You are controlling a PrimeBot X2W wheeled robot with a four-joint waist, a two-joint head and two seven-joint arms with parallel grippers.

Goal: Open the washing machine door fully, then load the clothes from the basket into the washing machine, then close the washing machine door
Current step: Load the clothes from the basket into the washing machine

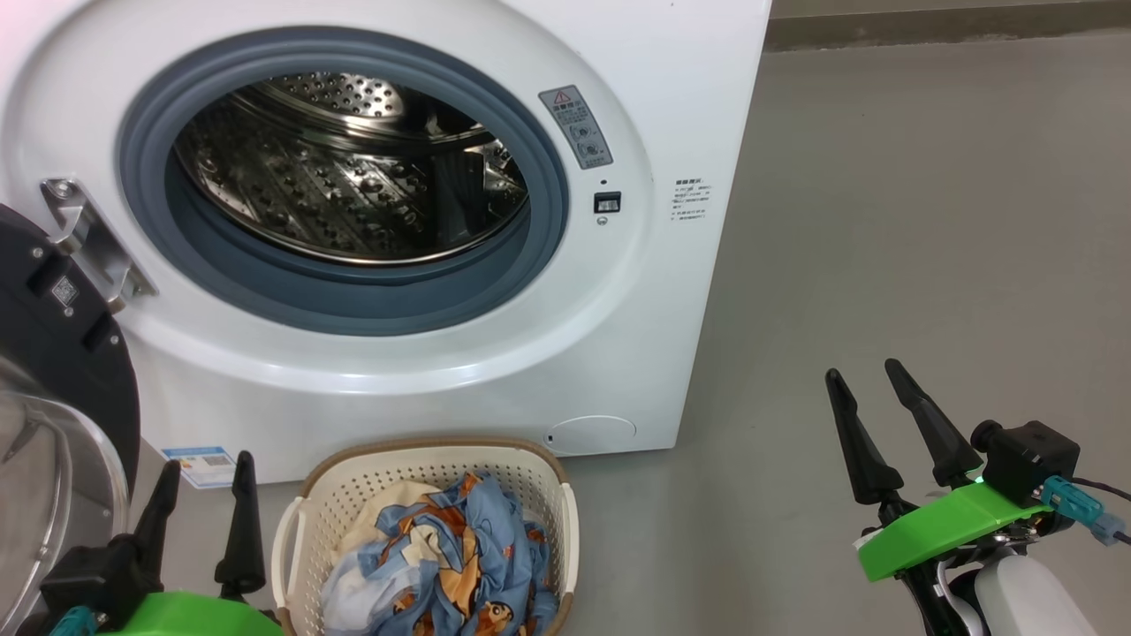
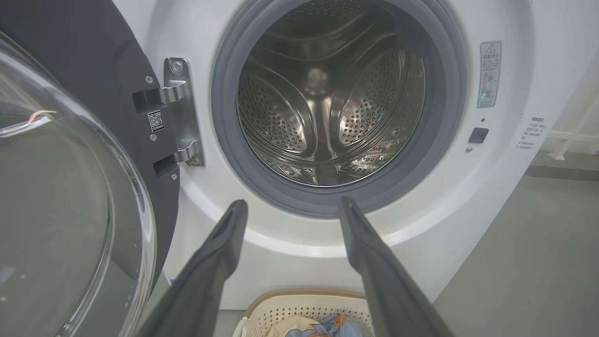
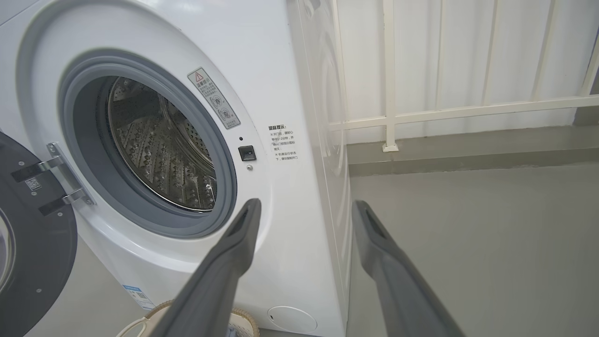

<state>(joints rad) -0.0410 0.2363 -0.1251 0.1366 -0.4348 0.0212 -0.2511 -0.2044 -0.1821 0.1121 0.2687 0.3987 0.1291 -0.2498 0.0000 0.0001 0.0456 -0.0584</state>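
On the grey floor [image 1: 884, 221], washing machine [image 1: 671, 291]: standing at the far left, facing the near side, showing its round mouth uncovered.
Door [image 1: 62, 353]: hanging swung open off the left edge of the mouth on a metal hinge [image 1: 88, 234], turning its black rim and clear glass bowl toward the near side, reaching down just left of the left gripper [image 1: 205, 466].
Drum [image 1: 353, 168]: sitting deep behind the grey rubber ring [image 1: 371, 305], showing steel walls full of small holes.
Basket [image 1: 380, 481]: resting on the floor at the near side, just in front of the washing machine's foot, below the mouth.
Clothes [image 1: 459, 548]: lying bunched inside the basket, blue printed cloth piling up on top and to the right, cream cloth peeking out at the left.
Left gripper: hovering near left, between the door and the basket, fingers standing apart, pointing toward the washing machine, clasping nothing.
Right gripper [image 1: 862, 371]: hovering near right over bare floor, well apart from the basket, fingers spread apart, clasping nothing.
Blue label [image 1: 199, 464]: sticking to the washing machine's lower left corner, just beyond the left gripper.
White railing [image 3: 388, 75]: running along the far right, beyond the washing machine's side.
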